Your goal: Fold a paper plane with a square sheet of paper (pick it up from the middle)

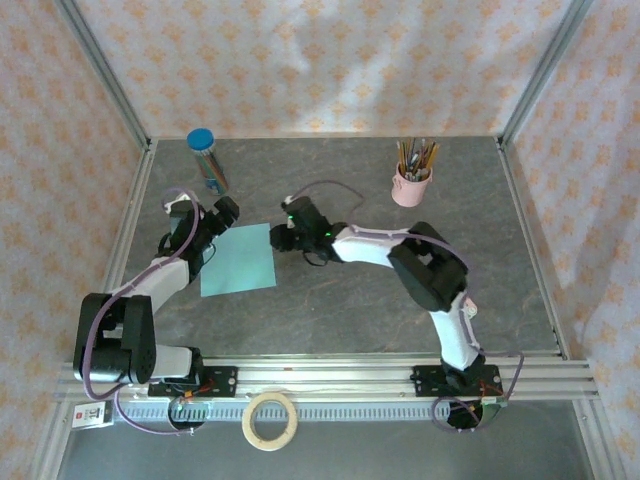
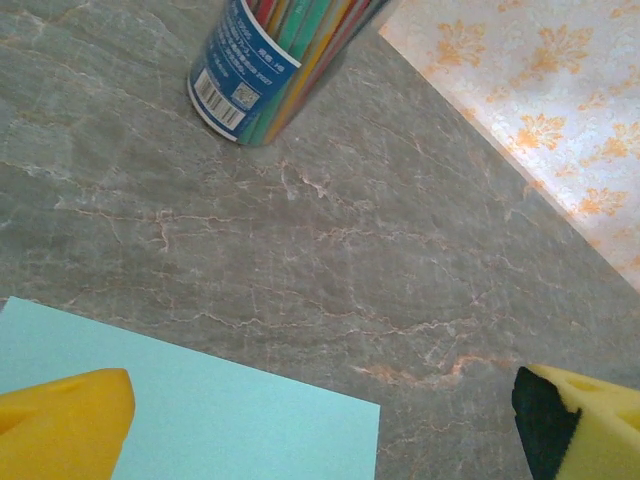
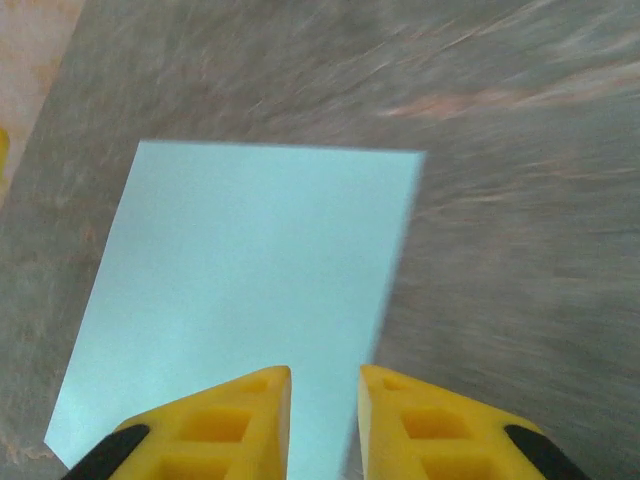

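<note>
Light turquoise and thin, the square sheet of paper (image 1: 239, 260) lies flat and unfolded on the grey marbled table (image 1: 360, 300), left of the middle and turned a little out of line with the table's edges. No crease shows on it, and its corners lie down against the table. In the left wrist view (image 2: 200, 420) its far corner shows; in the right wrist view (image 3: 250, 270) nearly the whole sheet shows, though the picture is blurred.

The left gripper (image 1: 224, 213) hangs at the sheet's far left corner. Its yellow fingers (image 2: 60, 420) are spread wide with nothing between them; one is over the paper and the other over bare table. The right gripper (image 1: 280, 239) is at the sheet's right edge, near the far corner. Its fingers (image 3: 220, 430) are drawn close with only a thin slit between them, and the paper's right edge runs down under that slit. They grip nothing that can be seen, and whether the tips touch the sheet cannot be told.

A clear tube of coloured pencils (image 1: 207, 160) with a blue lid stands just beyond the left gripper, near the back left corner, apart from the paper. A pink cup of pencils (image 1: 412, 180) stands well off at the back right. A roll of tape (image 1: 271, 420) lies in front of the rail between the arm bases. Nothing rests on the sheet.
</note>
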